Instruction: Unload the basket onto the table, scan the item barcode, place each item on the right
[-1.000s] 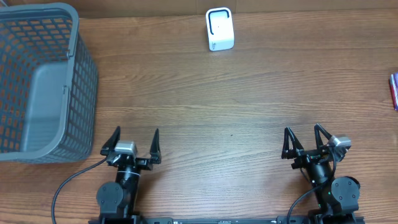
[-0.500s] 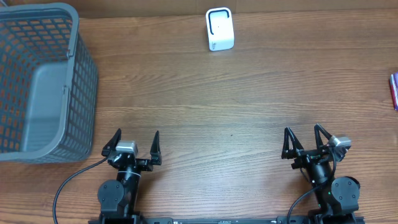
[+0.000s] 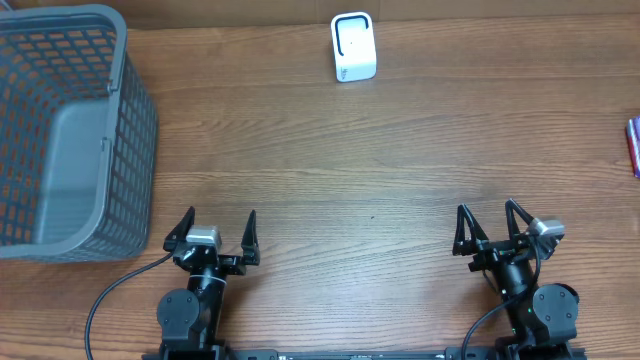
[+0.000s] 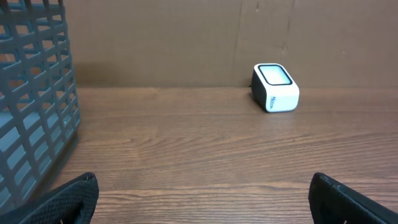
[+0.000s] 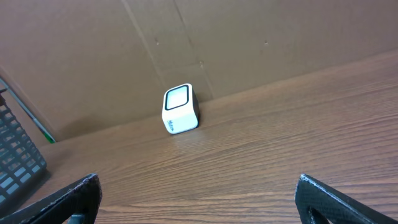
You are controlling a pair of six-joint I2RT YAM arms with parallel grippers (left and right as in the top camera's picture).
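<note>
While the scanner [image 3: 353, 47] sits at the far edge of the table [image 3: 400, 150],
left gripper [image 3: 220, 212] and right gripper [image 3: 486, 206] gape wide, empty.

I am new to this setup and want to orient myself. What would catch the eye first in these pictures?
The large grey mesh basket at the far left of the table stands out most, and it looks empty. Next is the small white scanner, alone at the far edge near the middle. The left gripper and right gripper wait open at the near edge, holding nothing, and a coloured item is just visible at the right border.
</note>
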